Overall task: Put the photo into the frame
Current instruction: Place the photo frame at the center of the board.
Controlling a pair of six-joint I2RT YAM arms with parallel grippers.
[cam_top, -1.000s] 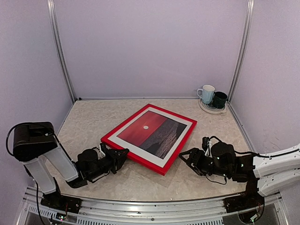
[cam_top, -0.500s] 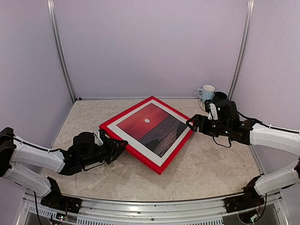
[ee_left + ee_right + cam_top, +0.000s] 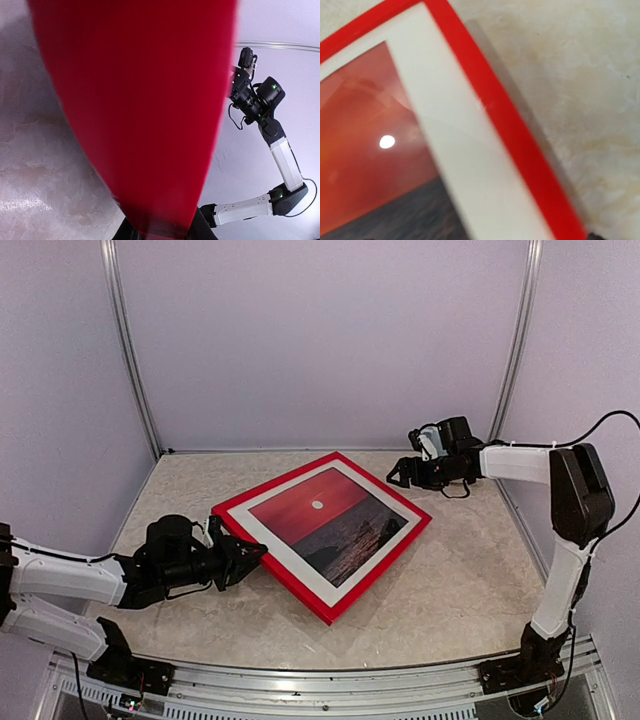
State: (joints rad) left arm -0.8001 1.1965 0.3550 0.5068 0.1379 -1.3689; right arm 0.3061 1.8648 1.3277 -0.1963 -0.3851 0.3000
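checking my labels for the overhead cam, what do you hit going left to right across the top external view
left gripper at the frame's left edge → frame with the photo inside it → right gripper by the frame's far corner

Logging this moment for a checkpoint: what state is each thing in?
photo: face up, seated in the frame.
frame: red front up, left corner gripped.
left gripper: shut on the frame's corner.
right gripper: apart from the frame; open or shut unclear.
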